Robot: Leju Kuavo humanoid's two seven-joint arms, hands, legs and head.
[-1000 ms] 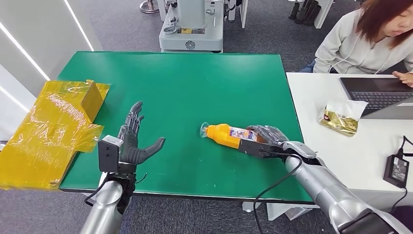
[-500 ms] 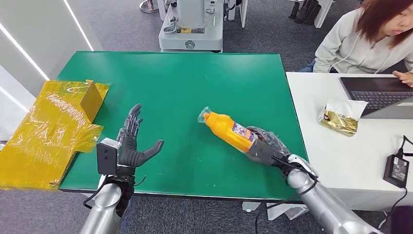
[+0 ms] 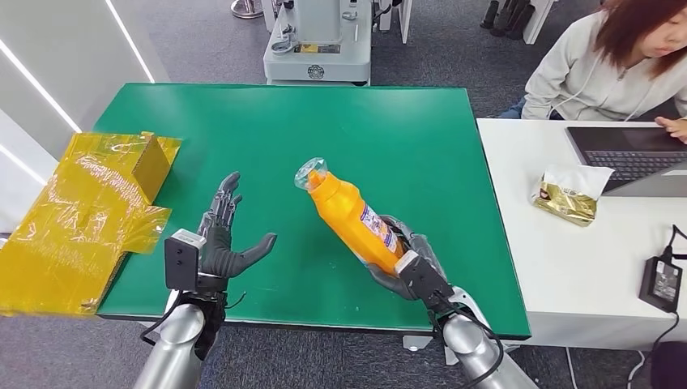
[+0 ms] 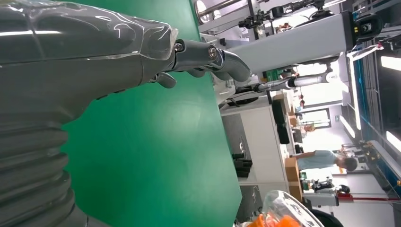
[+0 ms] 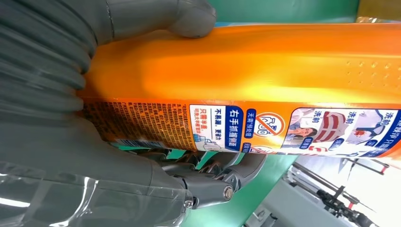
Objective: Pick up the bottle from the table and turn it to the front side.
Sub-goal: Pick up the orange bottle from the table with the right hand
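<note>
Green surface (image 3: 405, 130) fills mid-frame in the head view, white desk (image 3: 567, 267) at right with a person at a laptop (image 3: 628, 154); crumpled yellow film (image 3: 81, 219) sits at the surface's left edge. Right hand (image 3: 405, 271), lower centre, holds the orange bottle (image 3: 352, 219) clear of the surface; right wrist view shows thumb over one side, fingers (image 5: 222, 184) wrapped under the label. Left hand (image 3: 223, 243) at lower left is empty, fingers spread, thumb pointing right. Bottle's long axis runs diagonally: plastic-wrapped cap toward upper left, base buried in the hand at lower right. Risks: grip is at the base only, so the cap end is a long lever and the smooth body could slip or swing during a wrist roll. Label faces sideways, so over- or under-rotation looks likely.
</note>
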